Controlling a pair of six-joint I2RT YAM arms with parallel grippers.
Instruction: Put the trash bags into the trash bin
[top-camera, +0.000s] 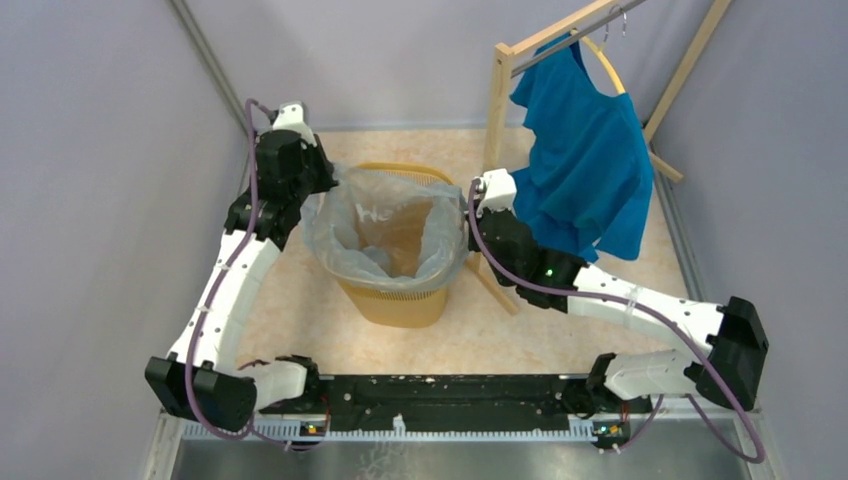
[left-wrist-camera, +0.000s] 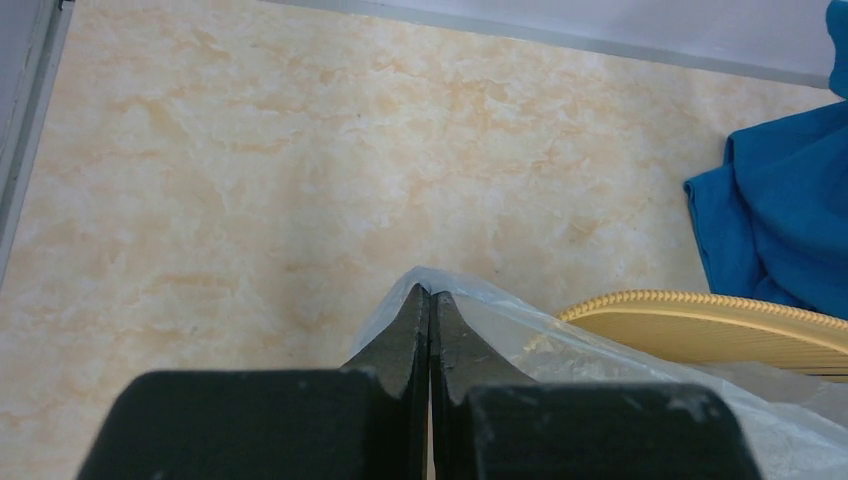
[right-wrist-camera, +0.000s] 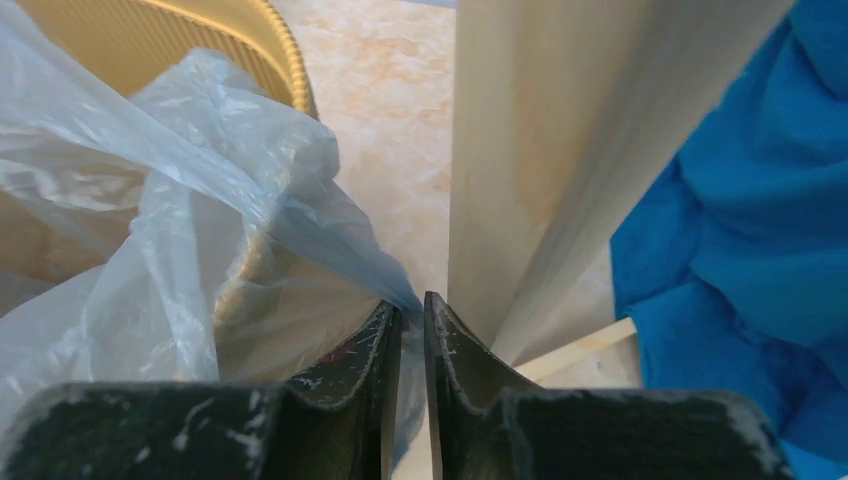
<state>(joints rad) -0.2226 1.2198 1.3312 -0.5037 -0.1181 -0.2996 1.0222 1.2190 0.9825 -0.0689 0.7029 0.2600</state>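
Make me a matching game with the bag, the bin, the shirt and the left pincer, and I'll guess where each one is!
Column one:
1. thin see-through pale blue-grey plastic trash bag
2. round yellow-orange plastic trash bin
3. blue cloth shirt
4. black left pincer

Column two:
A. hanging from the wooden rack
B. shut on the bag's edge
C. standing on the marbled floor
D. draped over the bin's rim

Pairs: 1-D, 2-C, 3-A, 4-B.
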